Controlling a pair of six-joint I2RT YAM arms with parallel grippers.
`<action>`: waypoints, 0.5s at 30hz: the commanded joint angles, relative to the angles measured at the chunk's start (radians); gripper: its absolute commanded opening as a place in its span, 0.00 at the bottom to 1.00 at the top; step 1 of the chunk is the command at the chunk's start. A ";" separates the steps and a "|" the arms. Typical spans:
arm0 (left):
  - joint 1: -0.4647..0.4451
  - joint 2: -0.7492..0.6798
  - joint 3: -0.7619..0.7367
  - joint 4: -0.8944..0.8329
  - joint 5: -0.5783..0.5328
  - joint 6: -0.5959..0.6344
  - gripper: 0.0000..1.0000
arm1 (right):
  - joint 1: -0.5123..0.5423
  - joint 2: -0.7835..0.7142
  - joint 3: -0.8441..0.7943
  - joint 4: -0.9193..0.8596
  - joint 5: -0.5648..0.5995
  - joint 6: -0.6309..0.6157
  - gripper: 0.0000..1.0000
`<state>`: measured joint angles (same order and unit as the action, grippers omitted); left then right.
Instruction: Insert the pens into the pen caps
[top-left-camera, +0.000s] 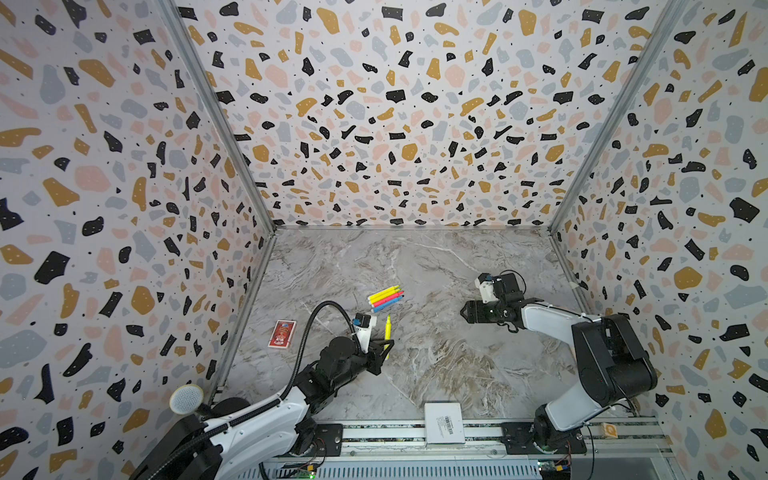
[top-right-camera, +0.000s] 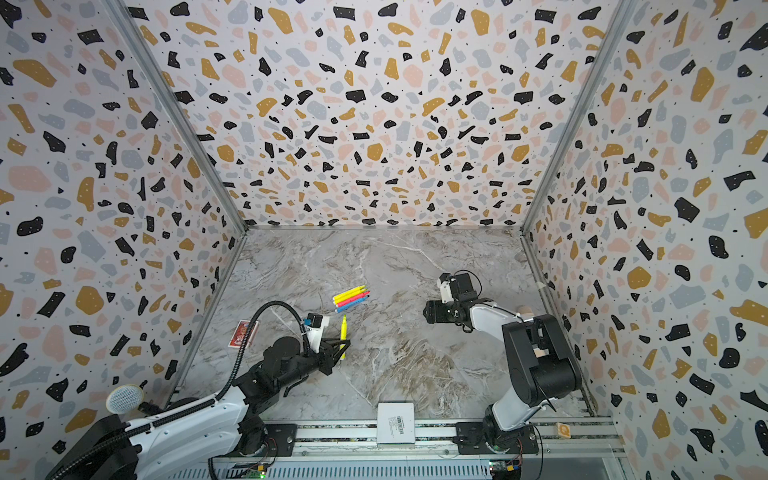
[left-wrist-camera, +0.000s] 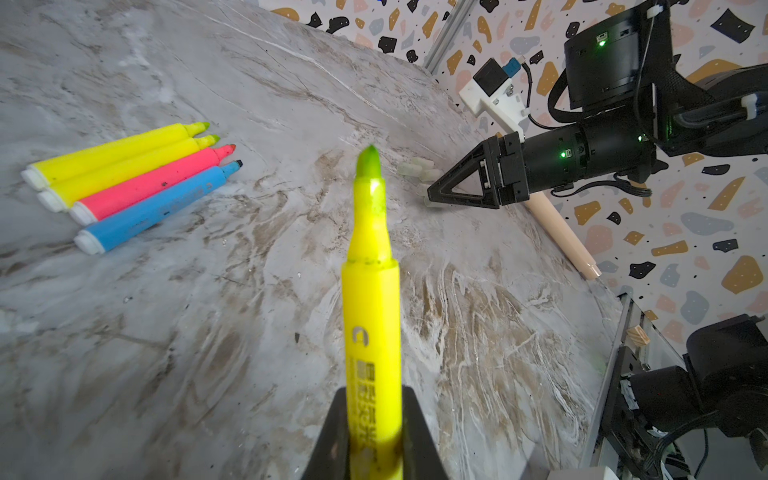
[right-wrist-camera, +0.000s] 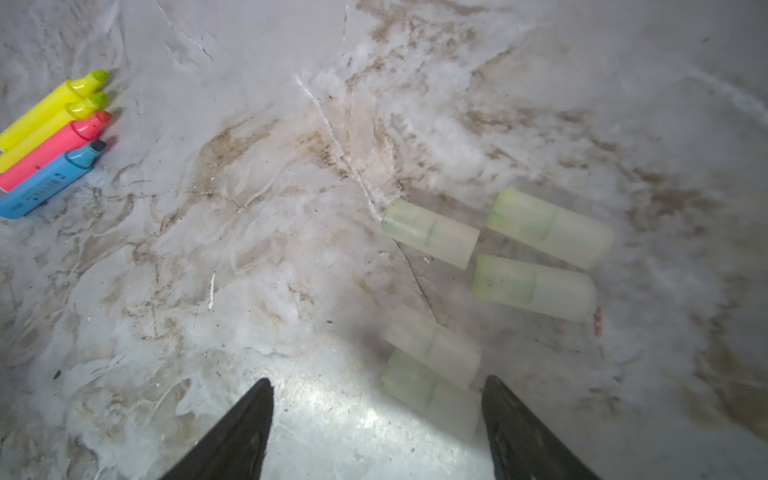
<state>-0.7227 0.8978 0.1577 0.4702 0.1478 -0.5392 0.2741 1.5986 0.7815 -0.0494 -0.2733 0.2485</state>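
Observation:
My left gripper (top-left-camera: 386, 348) (left-wrist-camera: 372, 399) is shut on a yellow pen (top-left-camera: 388, 327) (left-wrist-camera: 370, 291), whose uncapped green tip points away from the wrist. Several more pens (top-left-camera: 385, 298) (top-right-camera: 351, 298) (left-wrist-camera: 124, 183) (right-wrist-camera: 50, 137), yellow, pink and blue, lie side by side on the marble table. Several translucent pen caps (right-wrist-camera: 534, 289) (left-wrist-camera: 419, 172) lie under my right gripper (top-left-camera: 464, 311) (top-right-camera: 426, 311) (right-wrist-camera: 378, 384). It hangs open just above them. The nearest cap (right-wrist-camera: 428, 399) lies between its fingers, close to one fingertip (right-wrist-camera: 496, 388).
A red card box (top-left-camera: 282, 333) lies by the left wall. A white box (top-left-camera: 444, 423) sits on the front rail (top-left-camera: 374, 434). A beige handle (left-wrist-camera: 561, 232) lies behind the right arm near the right wall. A small wooden block (top-left-camera: 609, 430) rests at the front right.

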 joint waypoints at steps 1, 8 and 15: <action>0.003 -0.004 -0.007 0.020 -0.010 0.001 0.00 | -0.001 0.009 0.026 0.011 -0.009 -0.014 0.79; 0.003 -0.002 0.000 0.013 -0.011 0.005 0.00 | 0.009 -0.004 -0.006 0.035 -0.028 0.002 0.79; 0.002 -0.005 0.006 0.004 -0.016 0.007 0.00 | 0.080 -0.023 -0.038 0.049 -0.017 0.036 0.78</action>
<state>-0.7227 0.8978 0.1577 0.4679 0.1471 -0.5388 0.3252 1.6100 0.7578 -0.0036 -0.2874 0.2623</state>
